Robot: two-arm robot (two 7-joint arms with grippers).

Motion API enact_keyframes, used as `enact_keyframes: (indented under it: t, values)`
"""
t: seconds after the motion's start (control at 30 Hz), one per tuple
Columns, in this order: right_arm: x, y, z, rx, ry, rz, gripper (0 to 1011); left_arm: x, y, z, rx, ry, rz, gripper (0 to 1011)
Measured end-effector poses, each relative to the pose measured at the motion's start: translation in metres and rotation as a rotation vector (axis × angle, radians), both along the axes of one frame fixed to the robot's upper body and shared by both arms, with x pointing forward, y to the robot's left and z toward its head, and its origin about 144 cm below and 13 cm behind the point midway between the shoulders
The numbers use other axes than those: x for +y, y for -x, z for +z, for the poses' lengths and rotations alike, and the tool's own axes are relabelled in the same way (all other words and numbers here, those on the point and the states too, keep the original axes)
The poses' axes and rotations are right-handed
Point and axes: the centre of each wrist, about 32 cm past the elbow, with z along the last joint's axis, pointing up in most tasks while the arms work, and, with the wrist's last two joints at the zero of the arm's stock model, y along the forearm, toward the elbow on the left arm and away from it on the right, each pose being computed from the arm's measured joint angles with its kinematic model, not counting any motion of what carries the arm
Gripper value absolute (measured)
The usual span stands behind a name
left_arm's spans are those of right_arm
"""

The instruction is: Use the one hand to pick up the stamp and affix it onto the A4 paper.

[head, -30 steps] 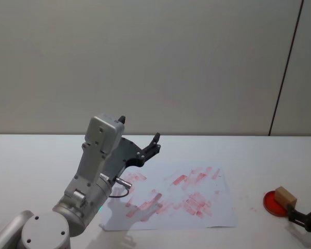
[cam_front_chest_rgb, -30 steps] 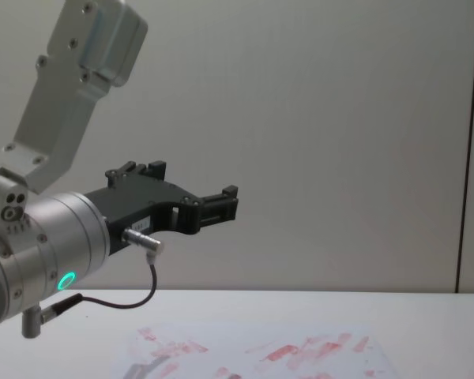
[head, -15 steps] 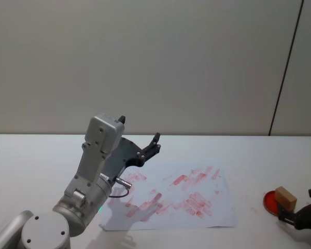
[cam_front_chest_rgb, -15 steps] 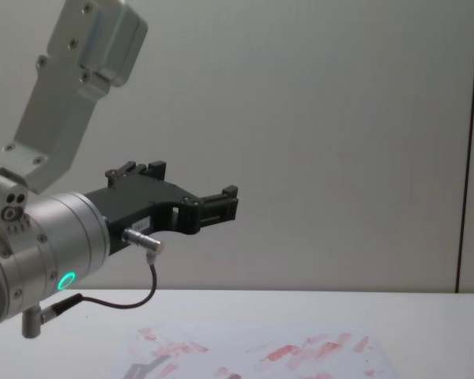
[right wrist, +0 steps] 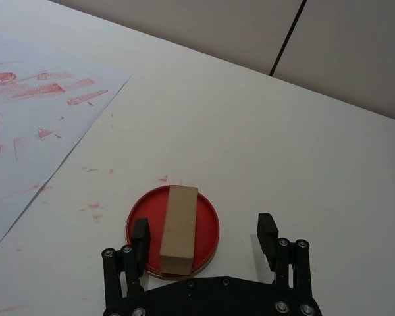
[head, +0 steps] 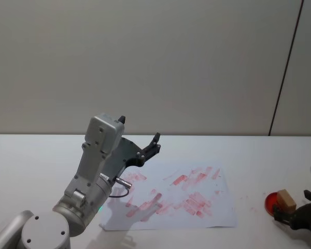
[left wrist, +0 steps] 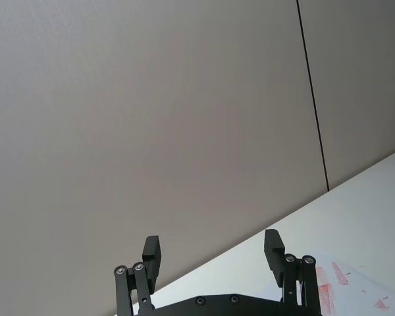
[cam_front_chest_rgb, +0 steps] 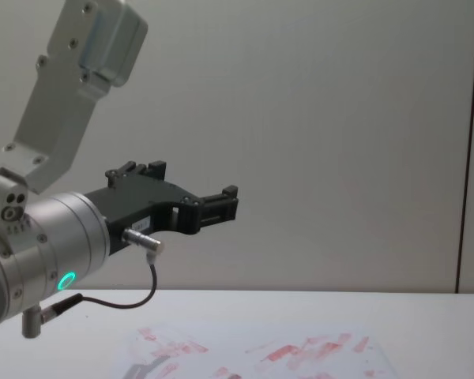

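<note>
Right gripper [right wrist: 204, 236] edged nearer stamp [right wrist: 179, 224] — fingers spread; left gripper [left wrist: 211, 245] parked aloft.

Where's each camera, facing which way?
Head: high, looking down at the paper; left arm, left end effector raised.
Chest: low, facing the wall; left arm large.
Left wrist: faces the wall past its open fingers.
Right wrist: looks down past the right end effector at the stamp on a red pad.
Shared: head and right wrist show the stamp.

No writing can be read; the red marks [head: 197, 202] on the A4 paper [head: 223, 215] are mere smears.
</note>
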Motion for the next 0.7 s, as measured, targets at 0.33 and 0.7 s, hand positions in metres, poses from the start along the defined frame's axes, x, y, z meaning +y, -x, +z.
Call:
enact_keyframes:
  t: [0.33, 0.7]
  values:
    - [0.0037, -0.0025, -0.0015, 0.004, 0.003, 0.013, 1001, 0.0, 0.0, 0.0, 0.0, 0.0, 0.0, 1003]
    - [0.0059, -0.0027, -0.0025, 0.008, 0.003, 0.02, 1001, 0.0, 0.0, 0.0, 0.0, 0.0, 0.0, 1002]
